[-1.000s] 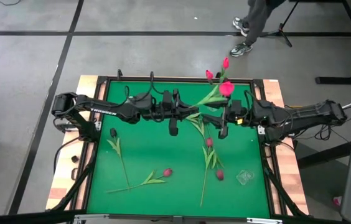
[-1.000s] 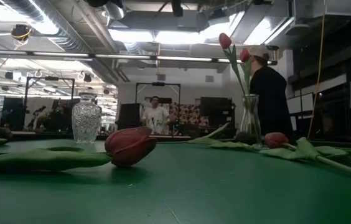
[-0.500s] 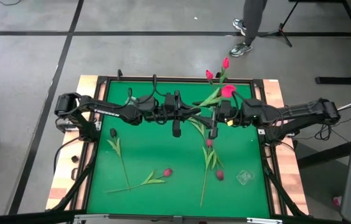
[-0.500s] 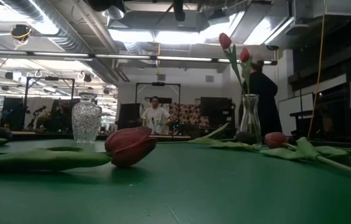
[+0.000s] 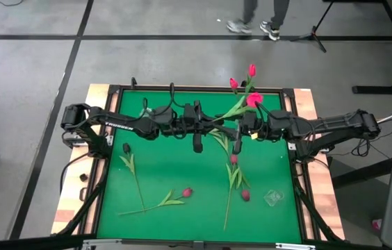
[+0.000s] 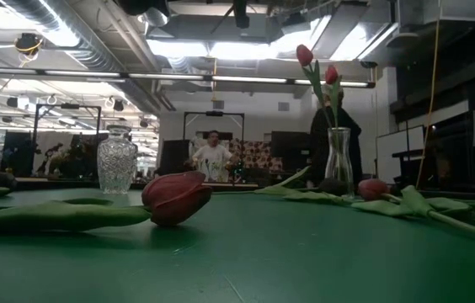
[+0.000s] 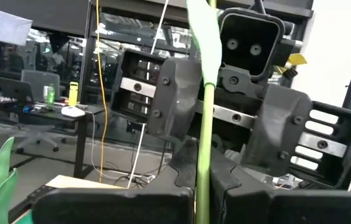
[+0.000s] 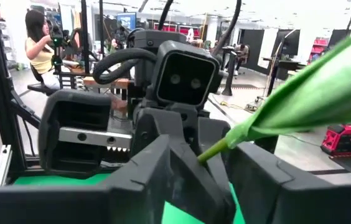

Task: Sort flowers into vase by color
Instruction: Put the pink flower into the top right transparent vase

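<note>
On the left part of the green table (image 5: 175,167) a dark-headed tulip (image 5: 131,167) lies near the left edge, and a red tulip (image 5: 168,201) lies toward the near edge. Above the far half, the left gripper (image 5: 196,142) reaches in from the left. Its fingers are clenched on the green stem of a pink tulip (image 5: 241,104), which runs straight up between them in the left wrist view (image 7: 205,124).

The right gripper (image 5: 237,144) faces it from the right, and in the right wrist view the same stem (image 8: 225,140) passes between its fingers, which are still closing on it. Its pink head (image 5: 254,99) sits over the far edge, just beside the narrow vase (image 6: 338,164) that already holds two red tulips (image 6: 317,71).

Below the grippers more tulips (image 5: 234,173) lie in a loose pile. A cut-glass vase (image 5: 273,198) stands near the near right corner.

The handover looks risky. If either gripper pulls before the other lets go, the thin stem could bend or snap. If both release, the flower drops. A swinging head could also tip the narrow vase.
</note>
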You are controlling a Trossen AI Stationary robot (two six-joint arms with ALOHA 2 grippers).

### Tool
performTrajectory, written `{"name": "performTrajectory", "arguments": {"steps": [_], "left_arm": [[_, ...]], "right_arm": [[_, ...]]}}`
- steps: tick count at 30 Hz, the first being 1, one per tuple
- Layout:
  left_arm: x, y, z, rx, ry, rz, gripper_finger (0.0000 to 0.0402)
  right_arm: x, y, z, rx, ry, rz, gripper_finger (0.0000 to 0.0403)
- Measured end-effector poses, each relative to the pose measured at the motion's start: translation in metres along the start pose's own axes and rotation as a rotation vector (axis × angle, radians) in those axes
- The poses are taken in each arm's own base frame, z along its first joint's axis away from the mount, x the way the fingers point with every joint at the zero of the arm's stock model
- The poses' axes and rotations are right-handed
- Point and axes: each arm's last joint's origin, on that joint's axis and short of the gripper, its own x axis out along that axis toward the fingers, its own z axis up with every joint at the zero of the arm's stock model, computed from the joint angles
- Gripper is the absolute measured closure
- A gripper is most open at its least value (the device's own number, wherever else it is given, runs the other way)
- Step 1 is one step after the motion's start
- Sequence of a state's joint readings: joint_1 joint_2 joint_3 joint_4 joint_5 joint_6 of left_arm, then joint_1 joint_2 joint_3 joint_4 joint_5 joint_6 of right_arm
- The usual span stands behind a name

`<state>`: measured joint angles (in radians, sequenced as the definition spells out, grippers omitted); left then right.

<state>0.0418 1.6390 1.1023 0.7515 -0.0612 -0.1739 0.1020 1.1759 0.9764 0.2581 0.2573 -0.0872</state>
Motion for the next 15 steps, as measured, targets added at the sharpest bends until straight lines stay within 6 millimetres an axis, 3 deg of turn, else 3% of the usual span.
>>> {"name": "performTrajectory", "arguments": {"steps": [15], "left_arm": [[0.0000, 0.0008, -0.0023, 0.000, 0.025, 0.005, 0.0401]], "right_arm": [[-0.0003, -0.0013, -0.0023, -0.006, 0.027, -0.051, 0.0394]]}}
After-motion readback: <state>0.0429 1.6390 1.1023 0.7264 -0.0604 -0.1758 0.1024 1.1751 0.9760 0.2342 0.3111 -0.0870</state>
